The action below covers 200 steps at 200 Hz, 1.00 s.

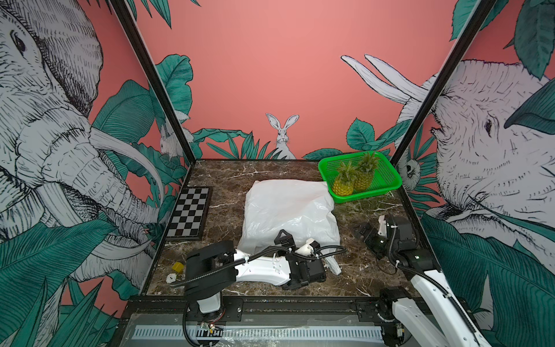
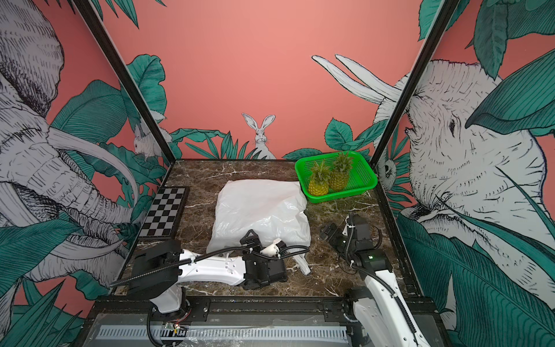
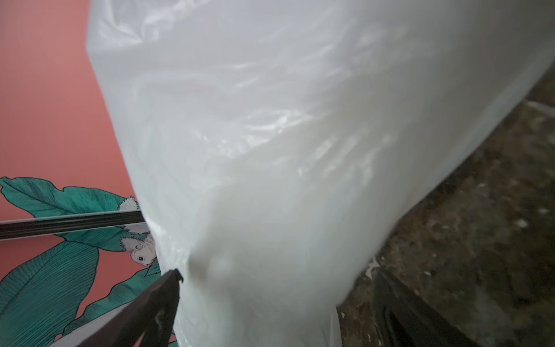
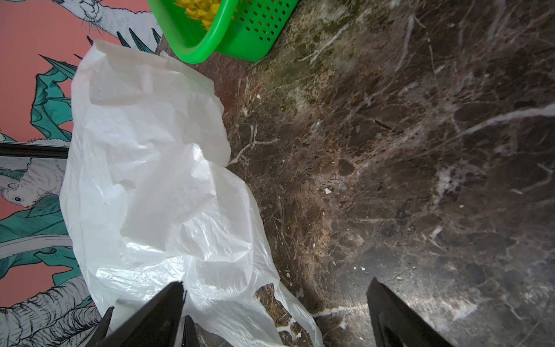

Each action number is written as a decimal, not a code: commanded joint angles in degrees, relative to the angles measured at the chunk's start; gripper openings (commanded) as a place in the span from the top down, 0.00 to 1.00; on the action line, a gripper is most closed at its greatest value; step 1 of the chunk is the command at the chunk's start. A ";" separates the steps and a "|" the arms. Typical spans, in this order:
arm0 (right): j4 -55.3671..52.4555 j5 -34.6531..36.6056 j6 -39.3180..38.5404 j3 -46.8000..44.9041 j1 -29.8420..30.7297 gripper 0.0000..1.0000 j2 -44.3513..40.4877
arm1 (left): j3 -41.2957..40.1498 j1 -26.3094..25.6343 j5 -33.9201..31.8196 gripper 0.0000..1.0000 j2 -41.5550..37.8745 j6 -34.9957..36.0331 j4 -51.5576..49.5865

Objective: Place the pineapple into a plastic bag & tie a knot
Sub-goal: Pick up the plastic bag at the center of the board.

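The white plastic bag lies crumpled flat on the marble table in both top views. Two pineapples stand in the green mesh basket at the back right. My left gripper is at the bag's near edge, open wide, with bag plastic bulging between its fingers. To the right of the bag my right gripper hovers open over the marble, and nothing lies between its fingers. The knot is out of view.
A checkerboard lies by the left wall. A small yellow block and a white scrap sit at the front left. One bag handle trails beside the left wrist. Printed walls close in three sides.
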 commanded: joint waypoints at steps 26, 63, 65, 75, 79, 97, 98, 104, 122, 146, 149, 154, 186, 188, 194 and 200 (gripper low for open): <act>-0.54 0.02 -0.54 1.97 0.32 0.09 -1.21 | 0.43 4.90 -1.18 0.33 -3.05 8.58 11.32; 0.30 -1.30 0.11 1.40 0.25 0.14 -2.12 | 2.92 6.49 3.57 0.96 -4.22 12.42 10.65; 0.31 -1.37 0.18 1.36 0.24 0.14 -2.19 | 3.21 6.49 3.73 0.98 -4.28 12.38 10.33; 0.38 -2.30 0.67 1.13 0.32 0.14 -2.63 | 5.24 6.74 5.01 1.00 -4.58 11.84 7.83; 0.54 -2.72 0.92 1.05 0.32 0.14 -2.78 | 6.15 6.84 5.41 1.00 -4.71 11.30 6.68; 0.26 -5.40 2.05 0.58 0.29 0.15 -3.72 | 10.83 7.57 6.98 1.00 -4.98 8.75 1.05; 0.24 -5.55 2.14 0.53 0.31 0.15 -3.76 | 11.17 7.65 7.11 1.00 -4.92 8.55 0.62; 0.14 -6.60 2.63 0.39 0.38 0.15 -4.37 | 13.20 8.11 7.57 1.00 -4.78 7.14 -1.93; -1.33 -9.44 4.18 0.03 0.41 0.16 -7.22 | 20.01 10.16 10.63 1.00 -3.84 2.37 -10.22; -5.25 -12.51 5.49 0.03 1.05 0.16 -11.98 | 28.11 12.26 13.93 1.00 -1.71 -1.66 -17.31; -5.70 -12.74 5.73 0.03 1.12 0.17 -12.67 | 29.17 12.41 14.19 1.00 -1.38 -2.07 -18.22; -6.51 -13.22 6.13 0.08 1.21 0.17 -13.69 | 30.83 12.55 14.62 1.00 -0.94 -2.82 -19.59; -11.47 -15.87 7.17 1.20 2.15 0.18 -19.04 | 41.65 13.57 17.78 1.00 1.13 -9.46 -29.34; -11.81 -15.96 7.15 1.38 2.16 0.18 -19.35 | 42.09 13.60 18.01 1.00 1.15 -9.90 -29.64; -12.89 -16.32 7.09 1.67 2.19 0.18 -20.12 | 43.37 13.82 18.72 1.00 1.11 -10.96 -30.50; -14.00 -16.66 6.98 2.04 2.19 0.18 -20.80 | 44.53 14.11 19.62 1.00 0.99 -12.08 -31.50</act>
